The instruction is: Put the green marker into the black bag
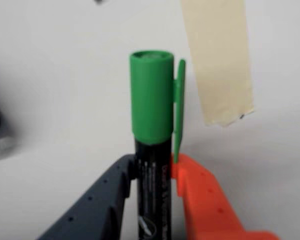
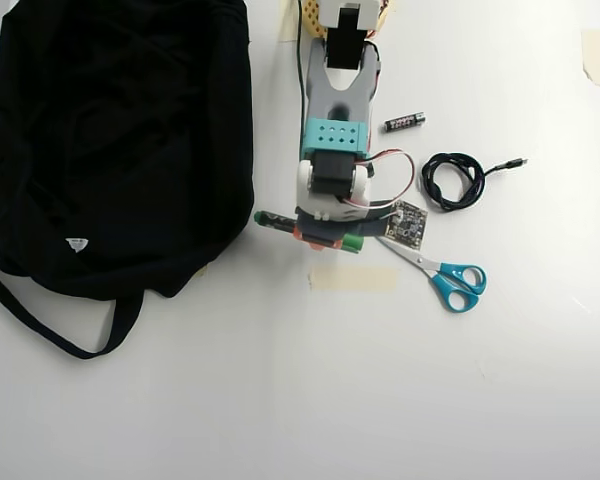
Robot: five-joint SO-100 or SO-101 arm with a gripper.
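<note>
Green cap up top, dark barrel below: the green marker (image 1: 151,125) sits clamped between the gripper (image 1: 152,172) fingers in the wrist view, grey one left, orange one right. In the overhead view it's at frame centre, just right of the black bag (image 2: 110,140) filling the upper left, with scissors (image 2: 442,272) lower right.

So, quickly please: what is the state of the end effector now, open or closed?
End effector: closed on the green marker, gripping its dark barrel just below the cap.
</note>
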